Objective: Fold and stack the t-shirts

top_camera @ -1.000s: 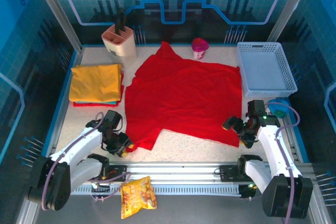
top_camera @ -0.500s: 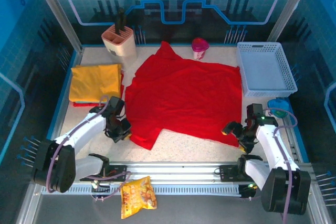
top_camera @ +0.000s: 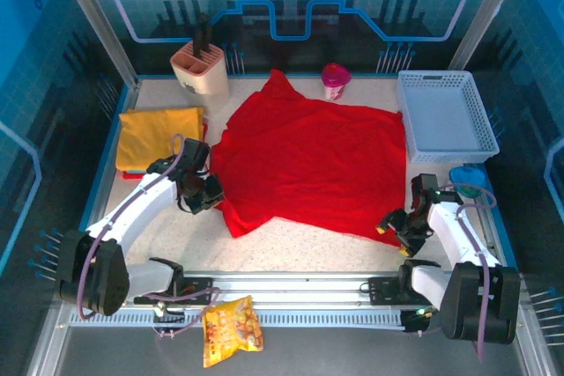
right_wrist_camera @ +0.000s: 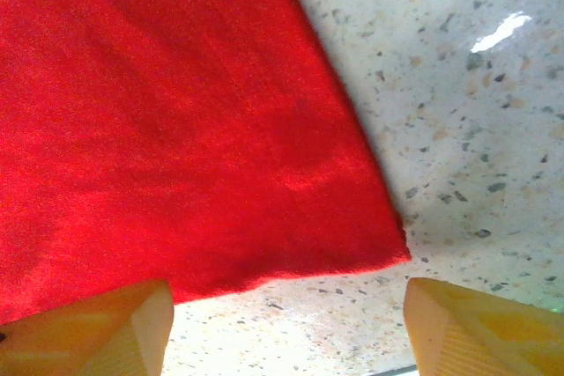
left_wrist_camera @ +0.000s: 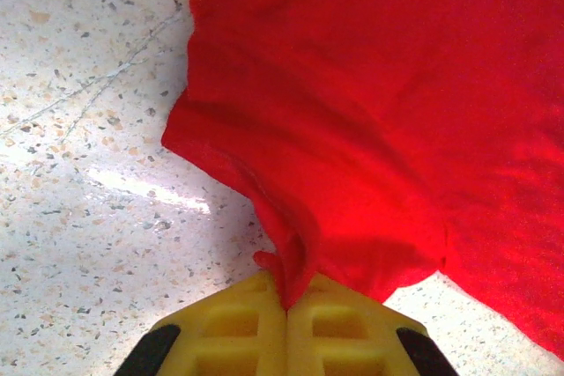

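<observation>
Showing the red shirt (top_camera: 308, 160) lying spread and mostly flat on the speckled bench (top_camera: 291, 239), with one sleeve pointing toward the far side.

Gripping that shirt's near-left corner with the left jaws, pressed together on a gathered fold of cloth. Pinching the fold right between the yellow fingers (left_wrist_camera: 238, 332), with the fabric fanning out from them across the bench.

Holding the right jaws apart at the shirt's near-right corner. Straddling that corner with one finger (right_wrist_camera: 88, 328) over the red hem and the other over bare bench just right of it; not possible to tell whether either is touching the cloth.

Resting folded to the left of the red shirt, atop a small pile: the yellow shirt (top_camera: 160, 136).

Standing to the right of the red shirt: a white basket (top_camera: 445, 116). Sitting just beyond its far edge: a pink cup (top_camera: 335, 81).
</observation>
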